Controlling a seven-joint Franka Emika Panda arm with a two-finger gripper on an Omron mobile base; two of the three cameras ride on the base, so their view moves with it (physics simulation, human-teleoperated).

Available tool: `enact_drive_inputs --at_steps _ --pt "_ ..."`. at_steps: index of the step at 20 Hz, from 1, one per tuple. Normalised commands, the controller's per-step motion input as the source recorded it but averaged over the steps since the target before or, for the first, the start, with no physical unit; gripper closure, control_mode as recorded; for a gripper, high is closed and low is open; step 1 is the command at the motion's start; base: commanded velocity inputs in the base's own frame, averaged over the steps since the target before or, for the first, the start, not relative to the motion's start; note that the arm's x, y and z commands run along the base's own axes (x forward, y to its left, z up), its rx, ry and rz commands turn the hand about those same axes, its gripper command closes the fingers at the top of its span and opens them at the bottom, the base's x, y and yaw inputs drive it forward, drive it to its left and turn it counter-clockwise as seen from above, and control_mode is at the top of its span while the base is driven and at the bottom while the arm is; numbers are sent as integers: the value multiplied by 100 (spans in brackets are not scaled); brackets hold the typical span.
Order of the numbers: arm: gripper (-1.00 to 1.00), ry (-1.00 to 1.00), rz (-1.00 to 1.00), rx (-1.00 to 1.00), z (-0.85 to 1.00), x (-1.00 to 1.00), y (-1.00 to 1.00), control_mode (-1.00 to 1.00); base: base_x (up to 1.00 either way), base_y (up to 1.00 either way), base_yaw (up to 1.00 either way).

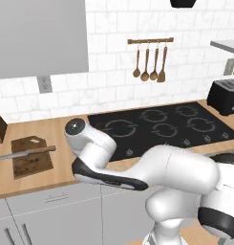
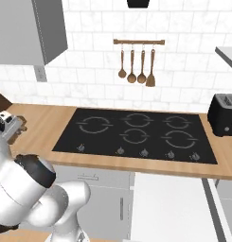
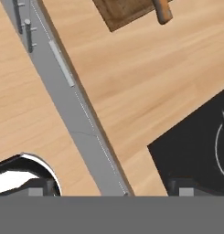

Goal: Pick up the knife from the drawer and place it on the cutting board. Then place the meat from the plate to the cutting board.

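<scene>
Cutting board point(image 1: 31, 156) — flat dark-brown wood with clipped corners, lying on the light wooden counter point(image 1: 51, 134) at the far left of my left base view. Knife point(image 1: 24, 153) — slim silver-grey blade, handle toward the hob, laid across the board with its blade end running off the left edge.

Gripper point(image 3: 111, 192) — from the hand view I read the two dark finger tips standing wide apart, nothing between them. Below them lie bare counter and a corner of the hob; the board's corner and the knife handle sit together at the top of that view.

Hob point(image 1: 161, 127) — glossy black glass with five ring marks, right of the board. Toaster point(image 1: 224, 97) — black, boxy, far right. Wooden spoons point(image 1: 149, 63) hang from a rail on the white tiled wall. Grey cabinet fronts point(image 1: 56, 210) run beneath the counter edge.
</scene>
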Motion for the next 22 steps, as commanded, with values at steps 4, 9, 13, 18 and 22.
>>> enact_drive_inputs --at_steps 4,9,13,18,22 --pt "-100 0 -24 24 46 -8 -100 -100 0 0 0" --pt "-100 3 -22 11 6 0 -45 -100 0 0 0" --pt "-100 2 0 -3 0 0 20 -100 0 0 0" --pt "-100 -4 -5 -1 0 -18 15 100 -56 60 -16" --pt "-100 0 0 0 0 0 0 100 -91 100 -34"
